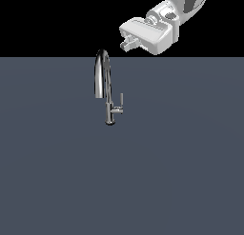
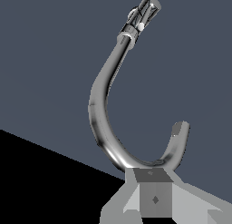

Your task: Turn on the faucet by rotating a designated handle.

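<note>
The chrome faucet stands upright on the grey surface, its arched spout curving toward the exterior view's left. The handle, a short L-shaped lever, sticks out from the stem toward the exterior view's right. My gripper hangs above the top of the arch, a little to the exterior view's right and apart from it. Its fingers look pressed together with nothing between them. In the wrist view the faucet curves just beyond the gripper. I cannot pick out the handle there.
A flat grey surface bears the faucet and spreads all around it. Behind it the background is black. The white arm comes in from the exterior view's upper right.
</note>
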You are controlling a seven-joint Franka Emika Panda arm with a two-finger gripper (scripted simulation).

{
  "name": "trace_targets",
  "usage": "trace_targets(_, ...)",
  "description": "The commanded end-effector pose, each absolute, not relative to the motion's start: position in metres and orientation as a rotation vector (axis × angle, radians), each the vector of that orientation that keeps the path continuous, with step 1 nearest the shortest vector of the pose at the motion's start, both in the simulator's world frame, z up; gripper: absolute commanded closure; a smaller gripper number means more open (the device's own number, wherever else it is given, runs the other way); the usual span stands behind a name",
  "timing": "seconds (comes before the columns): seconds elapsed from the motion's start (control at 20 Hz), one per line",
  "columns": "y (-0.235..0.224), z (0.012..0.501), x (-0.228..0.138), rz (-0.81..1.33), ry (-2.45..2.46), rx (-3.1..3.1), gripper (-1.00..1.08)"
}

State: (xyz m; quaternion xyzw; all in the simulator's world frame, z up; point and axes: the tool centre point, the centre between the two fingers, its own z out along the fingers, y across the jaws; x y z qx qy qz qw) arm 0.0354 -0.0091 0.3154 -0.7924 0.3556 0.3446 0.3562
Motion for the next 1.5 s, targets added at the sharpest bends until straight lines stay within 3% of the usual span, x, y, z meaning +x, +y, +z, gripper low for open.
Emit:
trace_targets(0.0, -0.010, 0.299, 0.047, 0.927, 0.955, -1.965, 1.08)
trace_targets(0.9, -0.007, 0.163, 0.110, 1.144, 1.179, -1.343, 1.08)
trace_targets(1.45, 0.001, 0.127, 0.119, 1.182, 1.221, -1.184, 1.08)
